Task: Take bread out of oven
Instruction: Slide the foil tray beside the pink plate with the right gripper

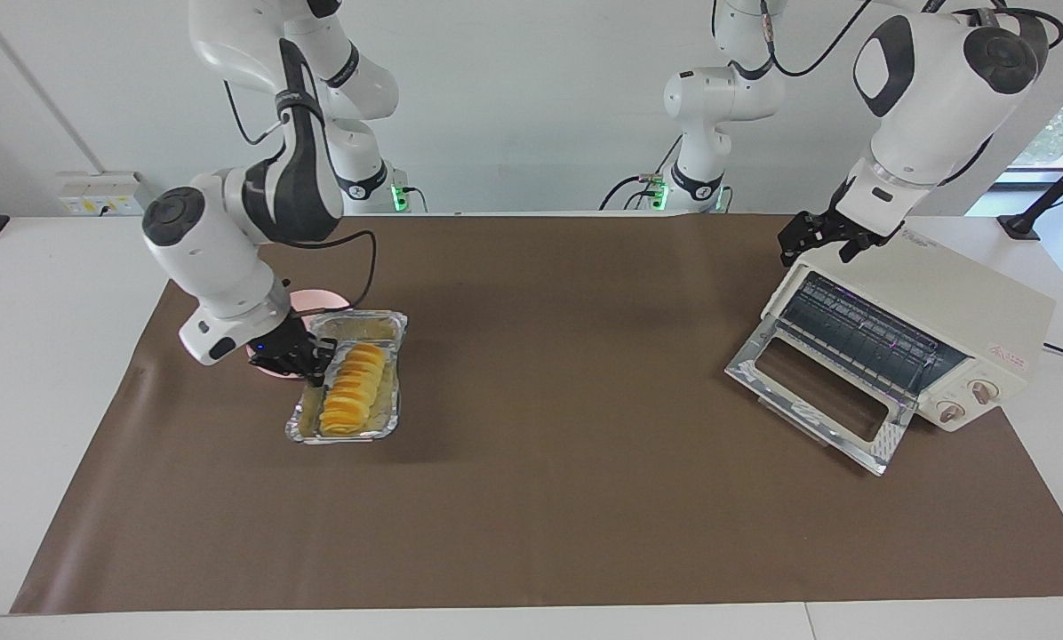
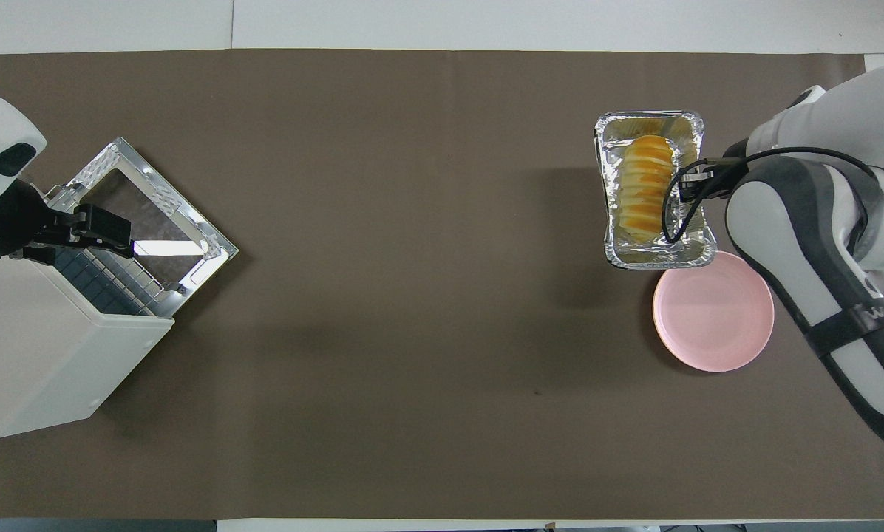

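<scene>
2 high views, facing and overhead, sharing the table (image 1: 531, 498)

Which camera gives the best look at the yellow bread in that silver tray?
The overhead view: the bread lies full length in the foil tray, every ridge visible, with only a cable across one edge. The facing view shows the bread slantwise, the right gripper at the tray's side.
</scene>
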You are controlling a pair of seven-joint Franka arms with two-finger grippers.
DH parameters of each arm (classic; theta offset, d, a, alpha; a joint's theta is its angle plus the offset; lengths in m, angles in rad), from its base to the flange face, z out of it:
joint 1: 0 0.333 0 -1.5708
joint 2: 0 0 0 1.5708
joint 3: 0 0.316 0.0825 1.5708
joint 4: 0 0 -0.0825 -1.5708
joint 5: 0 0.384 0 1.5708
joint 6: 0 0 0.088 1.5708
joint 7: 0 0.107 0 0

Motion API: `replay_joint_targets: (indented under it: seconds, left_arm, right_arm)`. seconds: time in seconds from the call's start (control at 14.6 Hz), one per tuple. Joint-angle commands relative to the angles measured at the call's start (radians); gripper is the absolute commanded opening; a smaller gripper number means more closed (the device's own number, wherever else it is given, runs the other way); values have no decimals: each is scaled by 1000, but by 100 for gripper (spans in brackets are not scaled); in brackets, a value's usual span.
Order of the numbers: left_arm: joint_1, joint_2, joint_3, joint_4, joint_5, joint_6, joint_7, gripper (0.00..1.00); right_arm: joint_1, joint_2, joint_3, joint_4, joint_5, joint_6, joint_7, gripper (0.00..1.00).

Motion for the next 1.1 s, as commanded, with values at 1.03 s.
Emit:
replay_joint_targets:
  seconds: [1.03]
  left_arm:
    - [27, -30, -39, 4, -10, 8, -3, 100]
  right_arm:
    - [-142, 216, 9, 103, -8, 110, -221, 0]
